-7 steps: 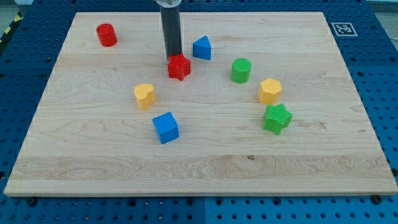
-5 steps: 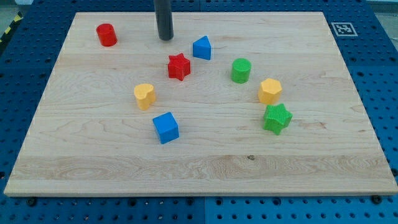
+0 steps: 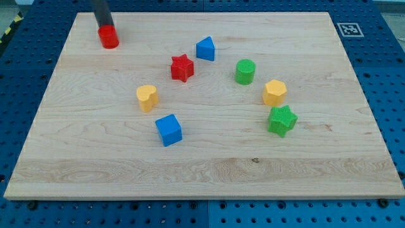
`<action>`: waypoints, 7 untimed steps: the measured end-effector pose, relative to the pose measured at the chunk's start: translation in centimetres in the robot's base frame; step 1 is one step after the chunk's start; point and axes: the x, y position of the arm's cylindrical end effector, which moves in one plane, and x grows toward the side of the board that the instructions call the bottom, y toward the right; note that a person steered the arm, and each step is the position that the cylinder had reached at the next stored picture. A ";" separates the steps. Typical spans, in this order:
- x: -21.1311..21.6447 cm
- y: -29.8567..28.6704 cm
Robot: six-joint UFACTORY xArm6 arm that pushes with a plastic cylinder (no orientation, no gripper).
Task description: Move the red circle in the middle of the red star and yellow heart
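Only a short stretch of my rod shows — straight, round, dark grey to black, with a faint sheen along one side. My tip looks plain and blunt — unmarked.

Tabletop count, eight blocks: two red, two blue, two green, two yellow; one rod, mine

No readable text; unreadable fiducial marker on board.

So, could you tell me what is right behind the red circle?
My tip stands just behind the red circle, toward the view's top; the circle hides whether they touch.
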 end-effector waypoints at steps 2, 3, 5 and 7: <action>3.6 1.3; 4.6 1.9; 6.8 1.9; 9.8 1.9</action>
